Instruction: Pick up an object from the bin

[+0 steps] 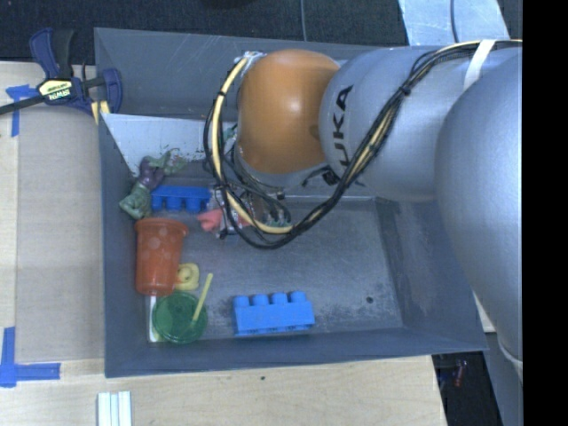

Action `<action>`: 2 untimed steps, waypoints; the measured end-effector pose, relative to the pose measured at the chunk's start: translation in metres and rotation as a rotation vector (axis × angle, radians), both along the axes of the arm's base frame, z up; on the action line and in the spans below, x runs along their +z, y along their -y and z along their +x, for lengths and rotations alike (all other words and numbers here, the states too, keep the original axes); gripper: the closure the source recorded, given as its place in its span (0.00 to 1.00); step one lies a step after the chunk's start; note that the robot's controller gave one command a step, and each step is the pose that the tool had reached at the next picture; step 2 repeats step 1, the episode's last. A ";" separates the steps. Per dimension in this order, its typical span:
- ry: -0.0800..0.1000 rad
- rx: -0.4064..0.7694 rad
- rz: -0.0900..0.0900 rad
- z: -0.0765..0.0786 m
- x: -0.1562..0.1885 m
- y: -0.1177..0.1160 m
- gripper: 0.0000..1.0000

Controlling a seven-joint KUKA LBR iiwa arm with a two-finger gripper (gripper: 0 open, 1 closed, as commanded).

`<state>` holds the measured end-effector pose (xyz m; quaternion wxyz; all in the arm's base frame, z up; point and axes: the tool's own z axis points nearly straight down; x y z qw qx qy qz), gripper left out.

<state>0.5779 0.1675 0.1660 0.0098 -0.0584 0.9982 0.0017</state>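
Note:
My gripper (258, 209) hangs low at the bin's upper middle, mostly hidden under the arm's orange cover and cables. A small pink piece (211, 219) lies right at its left side; whether they touch I cannot tell. Just left of that, a blue toothed brick (180, 201) lies flat on the bin floor. A green and purple toy figure (146, 185) leans in the upper left corner beside the brick. Below the brick, an orange plastic cup (160, 254) lies on its side.
A yellow ring (187, 278) sits by the cup's lower end. A green round lid with a yellow straw (181, 317) rests at the lower left. A second blue brick (273, 312) lies near the front wall. The arm covers the bin's right side.

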 end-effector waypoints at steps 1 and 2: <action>0.002 -0.121 0.003 -0.015 0.028 -0.011 1.00; 0.002 -0.121 0.003 -0.015 0.028 -0.011 1.00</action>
